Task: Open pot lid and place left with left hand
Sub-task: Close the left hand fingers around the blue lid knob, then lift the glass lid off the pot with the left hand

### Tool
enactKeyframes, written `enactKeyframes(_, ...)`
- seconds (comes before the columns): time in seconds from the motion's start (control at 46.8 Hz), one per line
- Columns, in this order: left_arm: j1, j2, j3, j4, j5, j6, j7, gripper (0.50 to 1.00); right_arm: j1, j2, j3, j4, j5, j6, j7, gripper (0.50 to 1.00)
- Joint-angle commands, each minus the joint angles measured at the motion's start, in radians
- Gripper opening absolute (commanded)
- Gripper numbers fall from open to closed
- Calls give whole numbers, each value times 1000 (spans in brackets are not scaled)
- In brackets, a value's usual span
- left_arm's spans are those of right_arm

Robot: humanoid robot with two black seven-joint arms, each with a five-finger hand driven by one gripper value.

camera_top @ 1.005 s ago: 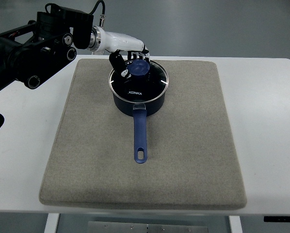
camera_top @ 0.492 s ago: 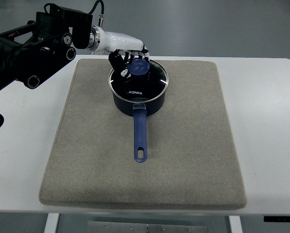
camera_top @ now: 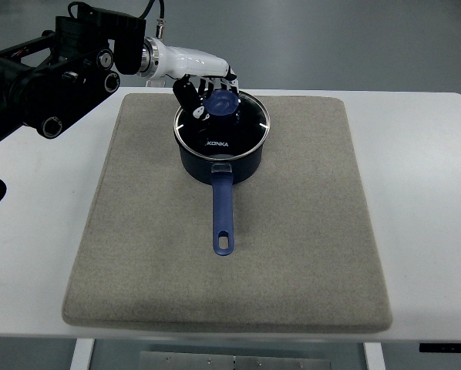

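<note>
A dark blue pot [camera_top: 219, 163] with a long blue handle [camera_top: 223, 216] stands on the grey mat [camera_top: 307, 231], its handle pointing toward the near edge. Its glass lid [camera_top: 229, 131] with a blue knob [camera_top: 221, 103] sits slightly raised over the pot's rim. My left hand [camera_top: 207, 96] reaches in from the upper left and its fingers are curled around the knob. The right arm does not show.
The mat lies on a white table [camera_top: 38, 231]. The black left arm [camera_top: 53, 73] spans the upper left corner. Bare mat lies left and right of the pot.
The lid has risen slightly and shifted up and to the right with my left hand on the knob. The pot has stayed in place.
</note>
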Motion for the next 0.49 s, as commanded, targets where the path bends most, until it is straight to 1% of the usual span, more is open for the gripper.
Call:
enactKeyframes(0.0,-2,7,0,0,1,0,0,500,1,0,0,0,-1,0,0,917)
enactKeyframes(0.47,-17,83,0,-5,1,-9,2,500,-1,0,0,0,1,0,0,917)
